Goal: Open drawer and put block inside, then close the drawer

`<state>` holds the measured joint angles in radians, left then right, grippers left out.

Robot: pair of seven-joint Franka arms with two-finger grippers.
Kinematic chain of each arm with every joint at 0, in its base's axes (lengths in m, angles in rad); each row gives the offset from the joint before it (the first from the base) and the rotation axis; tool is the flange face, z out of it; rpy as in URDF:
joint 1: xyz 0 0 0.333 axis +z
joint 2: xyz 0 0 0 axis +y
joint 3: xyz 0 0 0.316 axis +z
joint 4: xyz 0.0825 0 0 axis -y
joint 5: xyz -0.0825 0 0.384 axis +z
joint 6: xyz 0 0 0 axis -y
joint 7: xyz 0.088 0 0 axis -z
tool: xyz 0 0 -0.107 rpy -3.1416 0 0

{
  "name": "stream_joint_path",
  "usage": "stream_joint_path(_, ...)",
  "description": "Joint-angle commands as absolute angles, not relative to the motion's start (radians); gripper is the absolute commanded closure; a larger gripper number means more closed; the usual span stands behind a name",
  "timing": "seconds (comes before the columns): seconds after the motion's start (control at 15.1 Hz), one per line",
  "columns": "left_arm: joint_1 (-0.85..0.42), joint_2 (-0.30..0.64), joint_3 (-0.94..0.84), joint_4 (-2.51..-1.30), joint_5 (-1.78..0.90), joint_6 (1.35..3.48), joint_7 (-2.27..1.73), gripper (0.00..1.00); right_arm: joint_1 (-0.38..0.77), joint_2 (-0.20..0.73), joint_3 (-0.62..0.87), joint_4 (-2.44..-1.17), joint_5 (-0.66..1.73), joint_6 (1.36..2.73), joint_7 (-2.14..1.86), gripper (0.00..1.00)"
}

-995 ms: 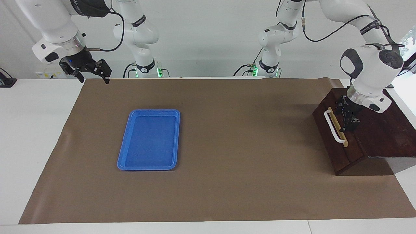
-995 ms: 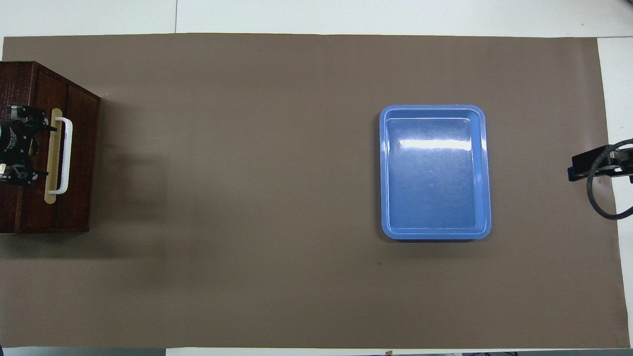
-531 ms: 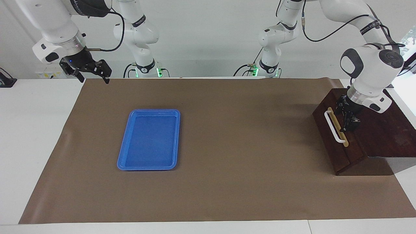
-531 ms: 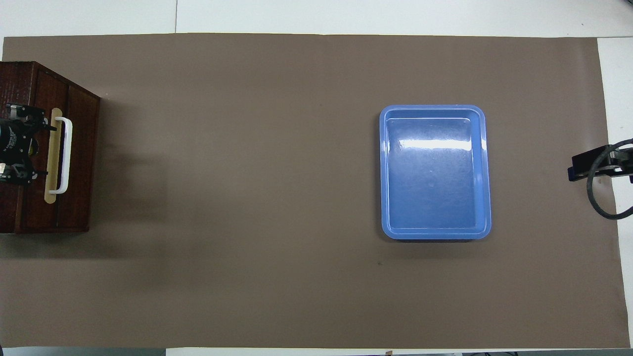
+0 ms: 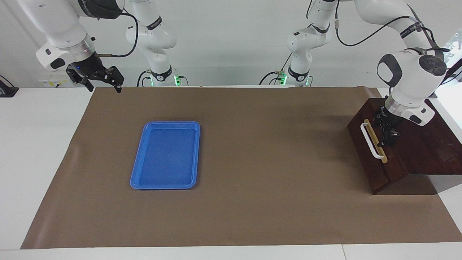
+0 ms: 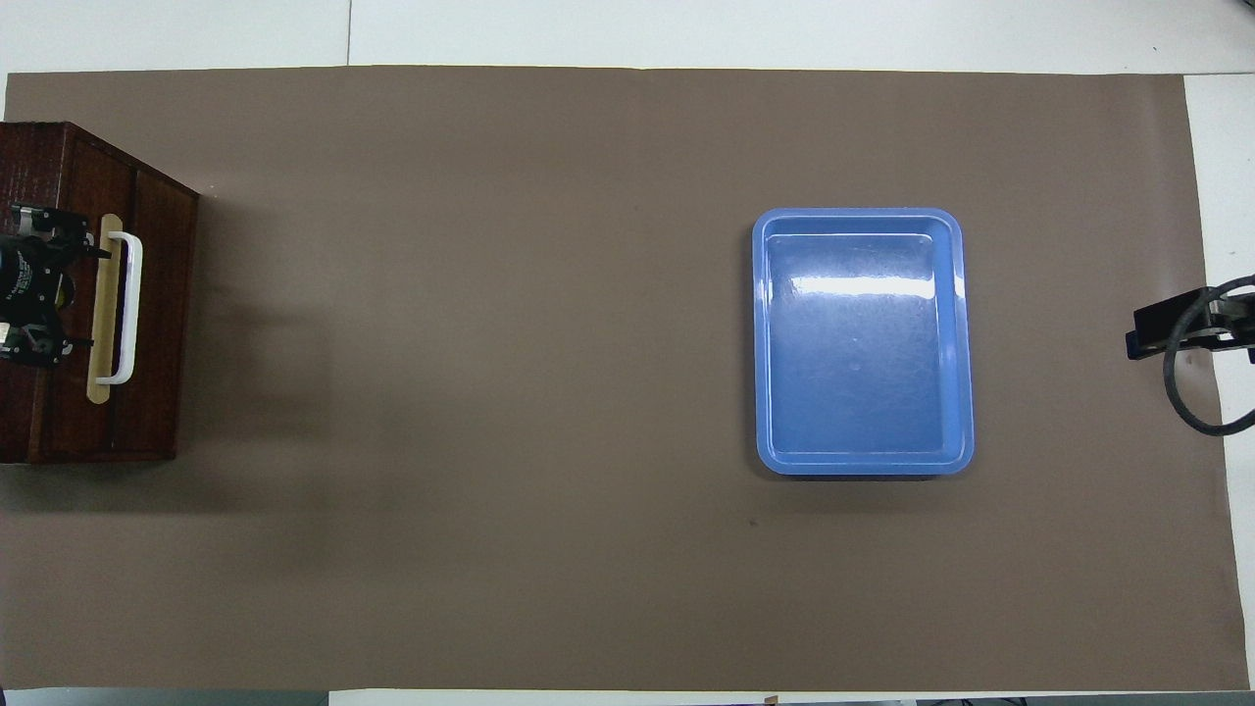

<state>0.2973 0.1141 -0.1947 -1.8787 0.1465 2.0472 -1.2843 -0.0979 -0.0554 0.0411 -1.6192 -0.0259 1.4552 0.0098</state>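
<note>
The drawer is the dark wood front of a brown box at the left arm's end of the table, with a white bar handle on a tan strip. It looks pushed in, and no pale interior shows. It also shows in the overhead view. My left gripper is low over the box top, right beside the tan strip, and it shows in the overhead view too. My right gripper is open and empty, raised over the table edge at the right arm's end. The yellow block is hidden.
A blue plastic tray lies empty on the brown mat toward the right arm's end; it also shows in the overhead view. The right arm waits.
My left gripper has not moved, and the drawer's handle is in the same place. The right arm has not moved.
</note>
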Motion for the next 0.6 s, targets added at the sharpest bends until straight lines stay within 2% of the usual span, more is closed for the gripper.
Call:
stream_joint_path(0.0, 0.314, 0.107, -0.184, -1.873, 0.213, 2.057, -1.264, 0.00, -0.100, -0.064, 0.040, -1.624, -0.028, 1.463, 0.009, 0.00)
stream_joint_path(0.53, 0.269, 0.025, -0.206, -1.819, 0.108, 1.918, -1.134, 0.00, -0.098, -0.066, 0.040, -1.623, -0.028, 1.463, 0.009, 0.00)
